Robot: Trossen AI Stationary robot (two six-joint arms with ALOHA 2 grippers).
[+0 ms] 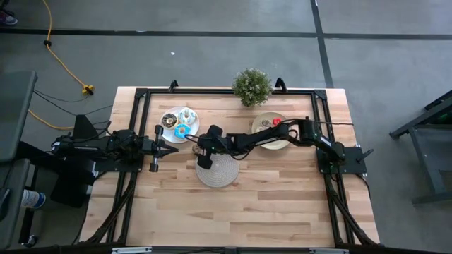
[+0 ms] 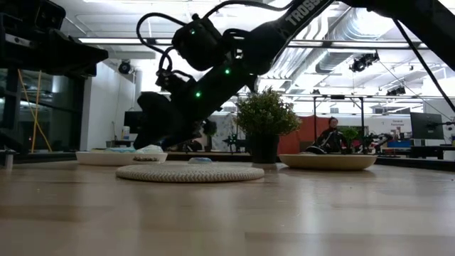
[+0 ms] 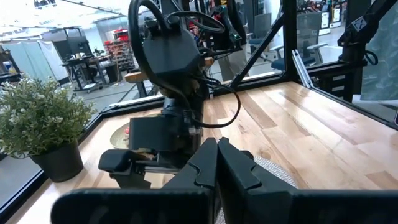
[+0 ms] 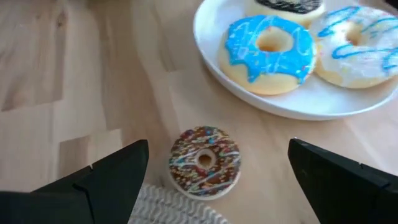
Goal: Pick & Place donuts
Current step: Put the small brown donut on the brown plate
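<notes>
While the right gripper [image 4: 217, 180] hangs above the small brown donut [image 4: 204, 160], its fingers [image 4: 102, 180] spread wide and holding nothing, we judge the pick not yet made. That donut lies flat on the wooden surface [image 4: 74, 74], between the white plate [image 4: 214, 59] and the edge of the woven mat [image 4: 180, 208], touching or nearly touching the mat. On the plate we note a blue-iced donut [image 4: 268, 53] and a white donut with blue stripes [image 4: 360, 53] side by side, with a dark one partly cut off beyond them. In the high view a cream-yellow plate [image 1: 270, 131] on the far right carries a red donut [image 1: 277, 121]. Which plate is the destination we cannot tell, so the share done stays open.

The left gripper [image 3: 216, 165] waits at the left side of the surface, fingers pressed together.

Materials: the donuts are small glossy rings, the brown one speckled with coloured sprinkles; the mat is coarse, pale and round; the surface is light planked wood. A potted plant [image 1: 251, 86] stands at the far edge.
</notes>
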